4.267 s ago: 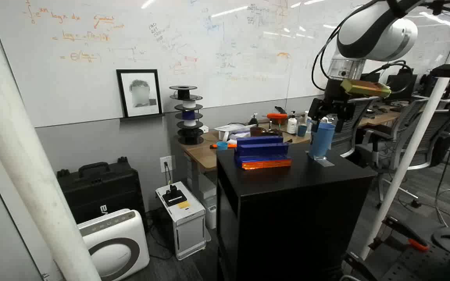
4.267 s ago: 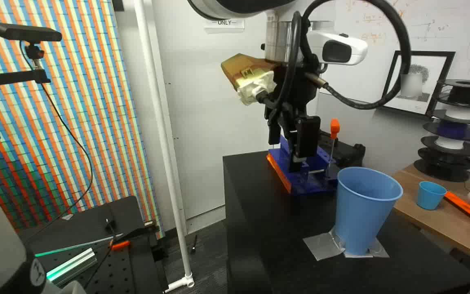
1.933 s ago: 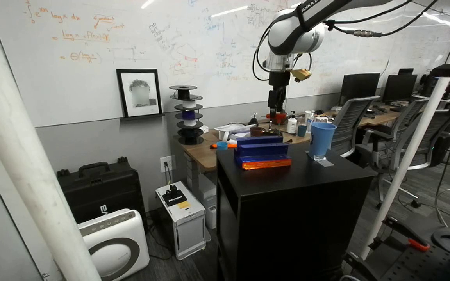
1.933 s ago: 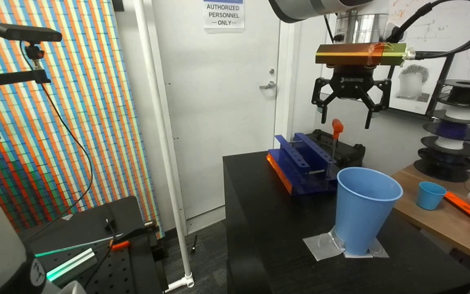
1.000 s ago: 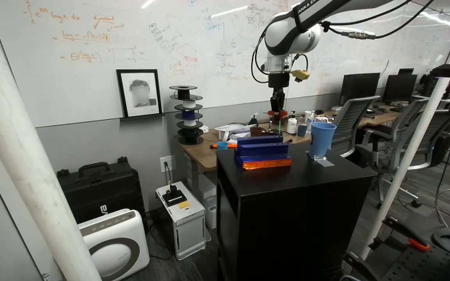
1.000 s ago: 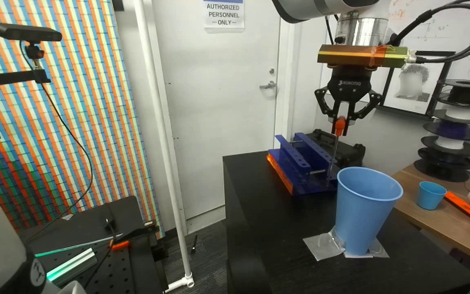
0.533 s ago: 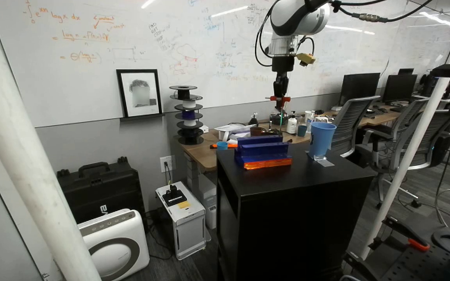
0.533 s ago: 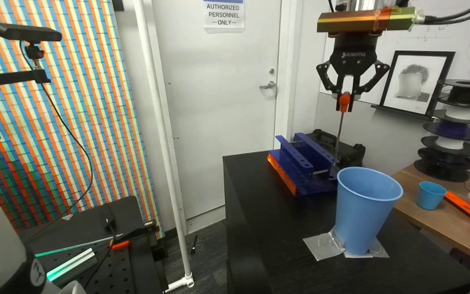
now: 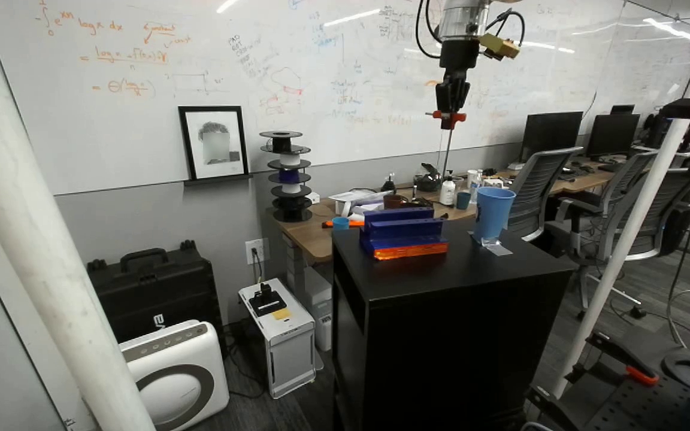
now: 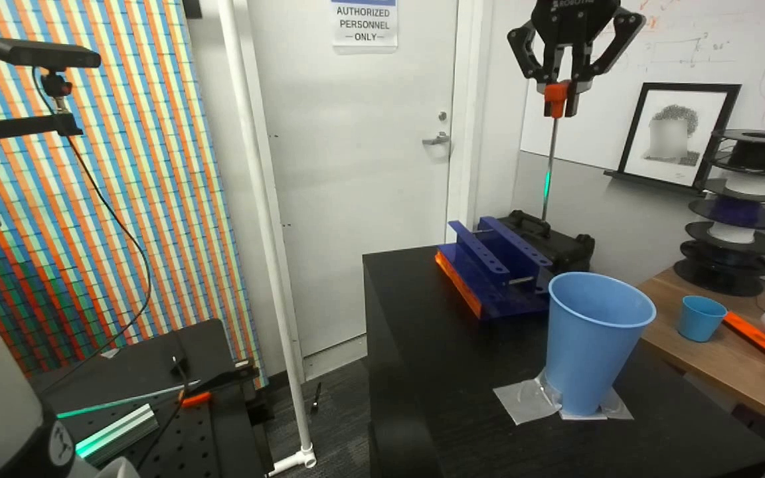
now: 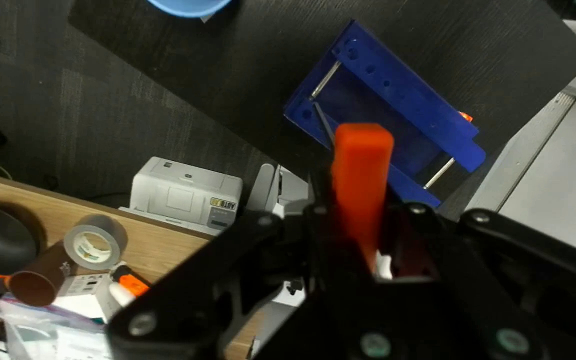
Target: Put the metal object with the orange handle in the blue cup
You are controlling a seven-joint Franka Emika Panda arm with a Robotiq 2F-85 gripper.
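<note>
The orange-handled tool (image 10: 556,101) is clamped in the pincer (image 10: 560,106), aloft and apart from the blue cup (image 10: 595,348). If it is carried too low, the shaft could be caught on the rim and the handle twisted.

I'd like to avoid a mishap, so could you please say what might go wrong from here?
The jaws hold the tool only near its top, so it might swing or slip. Its long shaft could strike the cup going in. Tape at the cup's base may stop it yielding.

One T-handle (image 10: 556,101); one tall blue cup (image 10: 592,352)
</note>
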